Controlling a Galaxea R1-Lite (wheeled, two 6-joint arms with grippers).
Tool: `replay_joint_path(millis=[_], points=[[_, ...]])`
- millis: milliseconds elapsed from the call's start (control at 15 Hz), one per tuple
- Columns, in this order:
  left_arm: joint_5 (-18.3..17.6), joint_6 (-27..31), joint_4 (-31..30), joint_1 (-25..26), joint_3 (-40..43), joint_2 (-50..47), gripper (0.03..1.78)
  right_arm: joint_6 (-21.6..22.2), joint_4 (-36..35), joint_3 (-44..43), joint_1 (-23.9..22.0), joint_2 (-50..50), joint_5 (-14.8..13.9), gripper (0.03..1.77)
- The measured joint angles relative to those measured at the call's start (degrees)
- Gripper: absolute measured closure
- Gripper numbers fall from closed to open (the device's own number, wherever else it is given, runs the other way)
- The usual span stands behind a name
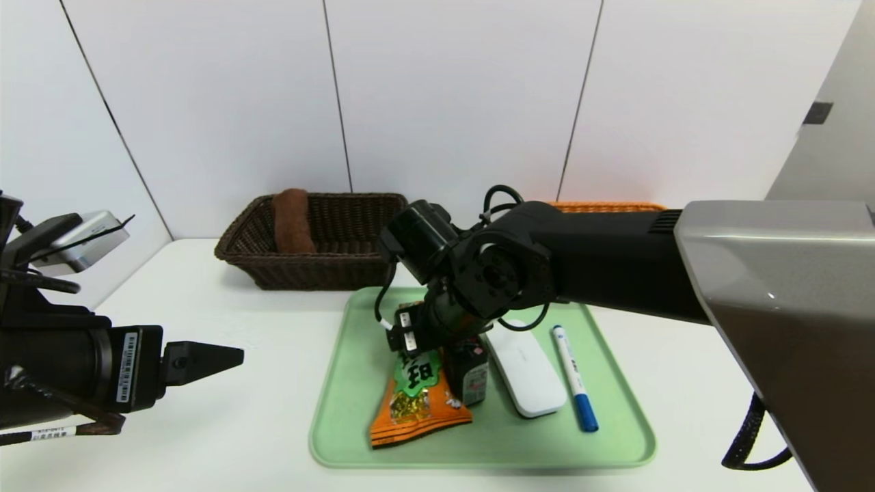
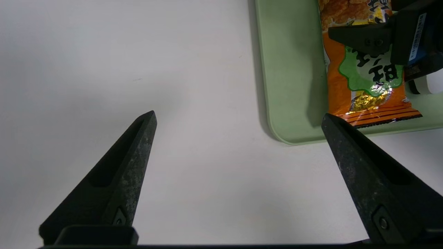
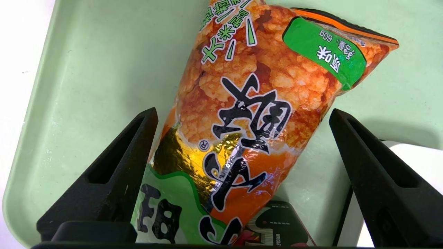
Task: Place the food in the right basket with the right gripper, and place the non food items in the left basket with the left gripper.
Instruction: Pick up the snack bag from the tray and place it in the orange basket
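An orange snack bag [image 1: 417,403] [image 3: 249,114] lies on the green tray [image 1: 342,410], its edge resting over a black gum box [image 1: 468,372] [image 3: 280,224]. My right gripper [image 1: 413,352] [image 3: 243,111] hovers just above the bag, open, one finger on each side and nothing held. A white flat device [image 1: 526,376] and a blue marker [image 1: 574,386] lie to the right on the tray. My left gripper [image 1: 205,361] [image 2: 238,114] is open over bare table left of the tray. The dark left basket [image 1: 239,239] holds a brown item [image 1: 294,222]. The orange right basket [image 1: 605,206] is mostly hidden behind my right arm.
White table [image 1: 225,424] spreads left of and in front of the tray. Both baskets stand against the white back wall. A black cable [image 1: 745,437] hangs from my right arm at the front right.
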Motion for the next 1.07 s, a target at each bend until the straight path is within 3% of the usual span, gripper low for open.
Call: replay_joint_path(millis=[1067], points=[[-0.27, 0.02, -2.1, 0.0, 0.68, 0.33, 0.12, -0.02, 1.22, 0.09, -1.16, -5.29, 0.93, 0.09]])
